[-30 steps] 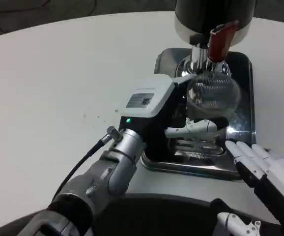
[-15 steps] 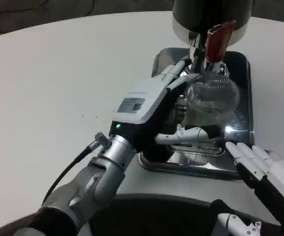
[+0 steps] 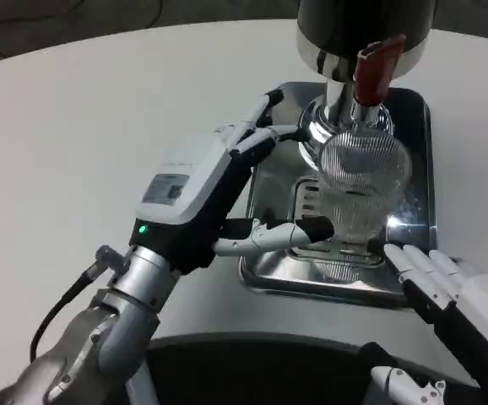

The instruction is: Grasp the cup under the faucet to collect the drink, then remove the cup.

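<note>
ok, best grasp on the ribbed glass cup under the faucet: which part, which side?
Probably the ribbed side wall of the cup, around mid-height, coming in from the robot's left. The cup stands upright on the tray with the faucet directly over its rim, blocking a top grasp. The left hand is open beside it.

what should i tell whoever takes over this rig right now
Left hand: open, fingers spread, just left of the cup and apart from it.
Right hand: open, fingers straight, at the tray's near right corner, holding nothing.
Cup: clear ribbed glass, upright on the metal drip tray, under the faucet with the red handle.
Done: cup is in place under the faucet.
Left: grasp the cup, collect the drink, remove the cup. Whether any drink is in the cup cannot be told.
</note>
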Motion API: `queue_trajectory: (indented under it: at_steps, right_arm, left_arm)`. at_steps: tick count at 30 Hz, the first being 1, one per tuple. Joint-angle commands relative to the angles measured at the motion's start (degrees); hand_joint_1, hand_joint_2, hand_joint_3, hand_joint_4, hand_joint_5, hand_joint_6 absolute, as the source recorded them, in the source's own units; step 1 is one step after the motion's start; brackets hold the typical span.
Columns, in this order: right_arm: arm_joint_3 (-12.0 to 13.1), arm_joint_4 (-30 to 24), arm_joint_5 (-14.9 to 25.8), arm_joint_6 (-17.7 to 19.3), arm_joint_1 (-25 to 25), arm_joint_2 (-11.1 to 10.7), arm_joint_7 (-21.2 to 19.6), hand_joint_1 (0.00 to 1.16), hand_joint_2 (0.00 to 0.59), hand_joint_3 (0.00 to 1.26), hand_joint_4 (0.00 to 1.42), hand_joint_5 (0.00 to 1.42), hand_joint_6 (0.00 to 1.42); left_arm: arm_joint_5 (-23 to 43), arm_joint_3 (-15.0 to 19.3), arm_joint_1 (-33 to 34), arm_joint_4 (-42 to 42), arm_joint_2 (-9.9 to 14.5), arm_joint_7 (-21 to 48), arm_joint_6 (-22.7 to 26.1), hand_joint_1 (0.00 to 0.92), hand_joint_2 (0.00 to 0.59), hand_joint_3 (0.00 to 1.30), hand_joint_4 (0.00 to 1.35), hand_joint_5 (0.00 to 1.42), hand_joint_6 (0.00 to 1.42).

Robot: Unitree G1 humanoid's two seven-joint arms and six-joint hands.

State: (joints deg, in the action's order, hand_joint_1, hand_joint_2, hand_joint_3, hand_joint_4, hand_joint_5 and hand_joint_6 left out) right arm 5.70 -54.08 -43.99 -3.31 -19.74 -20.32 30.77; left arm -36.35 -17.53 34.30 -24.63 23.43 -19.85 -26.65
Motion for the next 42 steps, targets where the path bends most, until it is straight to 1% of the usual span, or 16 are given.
queue_trajectory:
  at_steps: [1, 5, 9, 14, 20, 23, 26, 30, 31, 33, 36, 39, 42]
  right_arm:
    - [-0.3, -0.6, 0.2, -0.3, -0.1, 0.0, 0.1, 0.2, 0.417, 0.01, 0.0, 0.0, 0.0]
    - [-0.2, -0.9, 0.2, -0.6, -0.2, 0.1, 0.1, 0.2, 0.417, 0.01, 0.0, 0.0, 0.0]
    - [0.2, -0.8, 0.4, -0.8, -0.1, 0.0, 0.0, 0.2, 0.417, 0.01, 0.0, 0.0, 0.0]
    - [0.5, -0.3, 0.7, -1.5, 0.7, 0.0, 0.0, 0.2, 0.417, 0.02, 0.0, 0.0, 0.0]
    - [0.8, 0.6, 1.3, -2.8, 2.4, -0.1, -0.2, 0.2, 0.417, 0.02, 0.0, 0.0, 0.0]
    - [1.3, 1.2, 1.6, -3.9, 3.7, 0.0, -0.3, 0.2, 0.417, 0.02, 0.0, 0.0, 0.0]
    - [1.8, 1.6, 1.8, -5.1, 5.1, -0.1, -0.4, 0.2, 0.417, 0.02, 0.0, 0.0, 0.0]
    - [1.7, 1.6, 1.8, -5.5, 5.7, -0.3, -0.4, 0.2, 0.417, 0.02, 0.0, 0.0, 0.0]
    - [1.6, 1.6, 1.7, -5.7, 5.8, -0.3, -0.3, 0.2, 0.417, 0.02, 0.0, 0.0, 0.0]
    - [1.3, 1.5, 1.4, -5.8, 5.9, -0.3, -0.3, 0.2, 0.417, 0.02, 0.0, 0.0, 0.0]
    - [1.1, 1.4, 1.4, -6.0, 6.0, -0.3, -0.4, 0.2, 0.417, 0.02, 0.0, 0.0, 0.0]
    - [1.0, 1.2, 1.3, -6.6, 6.4, 0.0, -0.5, 0.2, 0.417, 0.02, 0.0, 0.0, 0.0]
    - [0.7, 0.9, 1.3, -7.3, 6.7, 0.4, -0.6, 0.2, 0.417, 0.02, 0.0, 0.0, 0.0]
  left_arm:
    - [2.4, 4.0, -4.0, 5.6, 1.7, 2.5, 1.2, 0.035, 0.03, 0.33, 0.04, 0.18, 0.26]
    - [4.7, 6.7, -6.3, 10.5, 1.9, 4.7, 0.9, 0.036, 0.03, 0.33, 0.04, 0.18, 0.26]
    - [8.1, 9.4, -7.7, 15.6, 1.7, 7.8, 0.9, 0.02, 0.042, 0.31, 0.12, 0.22, 0.29]
    - [19.0, 13.3, -6.8, 20.9, 1.5, 15.3, 0.4, 0.0, 0.06, 0.31, 0.25, 0.31, 0.36]
    - [28.7, 16.0, -3.9, 24.3, 1.6, 23.7, 1.6, 0.0, 0.079, 0.34, 0.38, 0.43, 0.44]
    - [35.9, 17.3, -1.3, 26.1, 1.8, 29.5, 4.6, 0.0, 0.087, 0.35, 0.4, 0.46, 0.47]
    - [40.5, 18.6, 1.2, 27.3, 2.0, 33.7, 7.9, 0.0, 0.094, 0.33, 0.41, 0.47, 0.47]
    - [46.6, 19.9, 4.7, 28.1, 1.9, 38.7, 13.4, 0.0, 0.097, 0.31, 0.39, 0.46, 0.45]
    - [48.2, 20.2, 5.9, 28.2, 2.0, 40.3, 15.0, 0.0, 0.099, 0.3, 0.37, 0.44, 0.45]
    - [51.1, 20.5, 8.4, 27.9, 2.4, 43.5, 18.4, 0.0, 0.1, 0.26, 0.27, 0.35, 0.4]
    - [53.7, 20.6, 11.8, 26.7, 2.6, 47.1, 22.7, 0.0, 0.104, 0.23, 0.21, 0.3, 0.35]
    - [54.3, 20.6, 14.1, 25.6, 2.4, 49.1, 25.3, 0.0, 0.101, 0.2, 0.17, 0.27, 0.32]
    - [54.0, 19.8, 17.3, 22.6, 1.5, 50.6, 27.0, 0.0, 0.101, 0.19, 0.17, 0.26, 0.31]
